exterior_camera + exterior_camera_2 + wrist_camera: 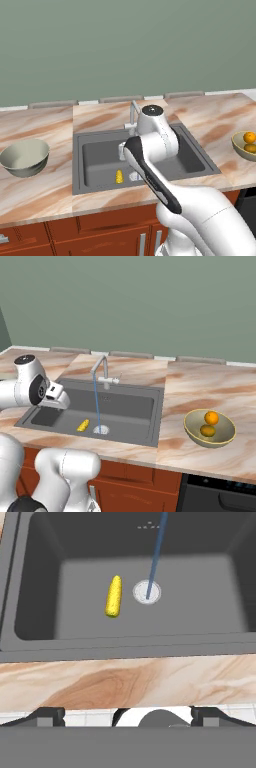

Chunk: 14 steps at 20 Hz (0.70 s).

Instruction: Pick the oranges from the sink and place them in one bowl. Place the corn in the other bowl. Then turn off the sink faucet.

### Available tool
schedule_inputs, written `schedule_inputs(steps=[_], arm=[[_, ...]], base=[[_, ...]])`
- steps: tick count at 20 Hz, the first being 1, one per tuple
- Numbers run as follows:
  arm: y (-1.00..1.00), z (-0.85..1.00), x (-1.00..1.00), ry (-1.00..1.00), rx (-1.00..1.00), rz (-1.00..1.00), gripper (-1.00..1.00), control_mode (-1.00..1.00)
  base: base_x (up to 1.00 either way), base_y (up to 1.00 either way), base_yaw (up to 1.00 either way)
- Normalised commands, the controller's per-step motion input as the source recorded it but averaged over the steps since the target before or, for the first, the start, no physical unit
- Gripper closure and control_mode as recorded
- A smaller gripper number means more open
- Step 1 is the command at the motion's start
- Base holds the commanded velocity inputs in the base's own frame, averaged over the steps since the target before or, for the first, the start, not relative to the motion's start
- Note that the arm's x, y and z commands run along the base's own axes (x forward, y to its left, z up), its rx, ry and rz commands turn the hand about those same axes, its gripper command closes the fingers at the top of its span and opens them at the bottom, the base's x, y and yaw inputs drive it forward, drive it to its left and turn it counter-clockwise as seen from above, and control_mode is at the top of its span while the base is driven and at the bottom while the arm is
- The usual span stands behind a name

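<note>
- Low in the left base view, my own white arm crosses the sink (100, 150) and hides its right half; the corn (119, 176) lies on the basin floor just left of it.
- From the right base view I get what that one lacks: a thin stream falling from the sink faucet (104, 372) onto the drain (101, 429), with the cob beside it.
- At the right edge, the oranges (211, 417) sit in the olive bowl (224, 432); the pale bowl (24, 157) stands far left.
- At the bottom of the hand view my tool (127, 718) is spread wide, holding nothing.
- Marbled tan surface (200, 388), green wall, reddish cabinets below.
</note>
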Motion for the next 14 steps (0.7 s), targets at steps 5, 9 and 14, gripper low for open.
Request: schedule_inputs(steps=[5,9,14], arm=[[0.00,-0.16,0.13,0.05,0.00,0.06,-1.00,-1.00],[0.00,-0.20,0.29,0.09,0.00,0.13,-1.00,-1.00],[0.00,-0.27,0.38,0.05,0.00,0.11,-1.00,-1.00]], base=[[0.00,0.00,0.00],[0.00,0.00,0.00],[0.00,0.00,0.00]])
